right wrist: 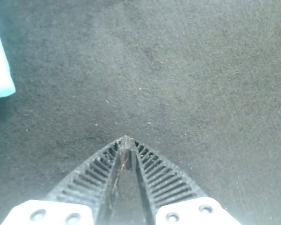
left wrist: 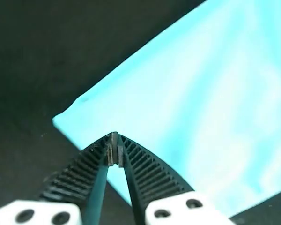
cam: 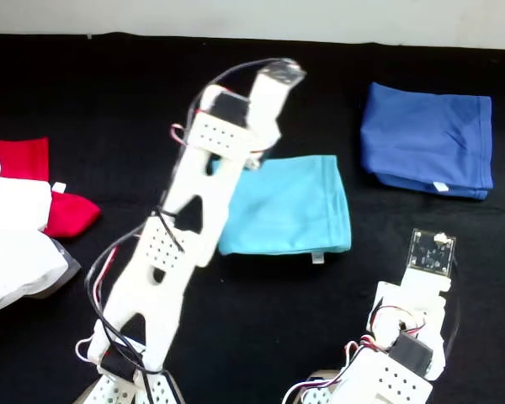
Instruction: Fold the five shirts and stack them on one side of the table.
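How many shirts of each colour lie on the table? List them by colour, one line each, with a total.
Dark blue shirt: 1
Light blue shirt: 1
Red shirt: 1
White shirts: 2, it seems; their layers are hard to separate
Total: 5, if so

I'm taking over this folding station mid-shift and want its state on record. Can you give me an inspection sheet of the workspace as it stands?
Surface: table covered in black cloth.
Job's things: blue shirt folded, far right; cyan shirt folded, centre; red shirt and white fabric heaped at the left edge.
Clutter: nothing seen.
Grippers: left arm, jaws shut above the cyan shirt's edge; right arm, jaws shut above the black cloth.
Cables: wires run along the left arm, with more at the right arm's base.
Surroundings: pale wall beyond the far edge.
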`<move>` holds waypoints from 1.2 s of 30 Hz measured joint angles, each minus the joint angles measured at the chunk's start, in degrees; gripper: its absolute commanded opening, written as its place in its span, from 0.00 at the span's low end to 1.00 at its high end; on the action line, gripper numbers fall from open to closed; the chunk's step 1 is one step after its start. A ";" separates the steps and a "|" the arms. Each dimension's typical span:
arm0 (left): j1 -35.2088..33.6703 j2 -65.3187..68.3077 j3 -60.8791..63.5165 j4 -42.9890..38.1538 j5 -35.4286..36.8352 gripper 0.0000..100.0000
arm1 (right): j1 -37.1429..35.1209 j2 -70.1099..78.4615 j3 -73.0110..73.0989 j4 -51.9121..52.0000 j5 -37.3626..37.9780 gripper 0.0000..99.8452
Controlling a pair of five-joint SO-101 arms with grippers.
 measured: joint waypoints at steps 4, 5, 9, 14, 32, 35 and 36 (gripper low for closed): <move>-3.87 0.00 4.57 -3.25 0.00 0.01 | 0.00 0.00 0.00 0.00 0.00 0.01; -4.75 0.53 5.19 -4.22 0.00 0.01 | 0.00 0.00 0.00 0.00 0.00 0.01; -6.15 4.92 5.71 -6.59 0.00 0.01 | 0.00 0.00 0.00 0.00 0.00 0.01; -8.35 8.18 0.26 -7.03 0.00 0.01 | -0.18 0.00 0.00 0.00 0.00 0.01; -17.85 -2.64 -1.05 0.62 0.00 0.01 | -0.18 0.00 0.00 0.00 0.00 0.01; -19.87 -13.36 9.41 0.70 0.00 0.01 | -0.18 0.00 0.00 0.00 0.00 0.01; -20.31 -17.49 13.71 0.70 0.00 0.01 | -0.18 0.00 0.00 0.00 0.00 0.01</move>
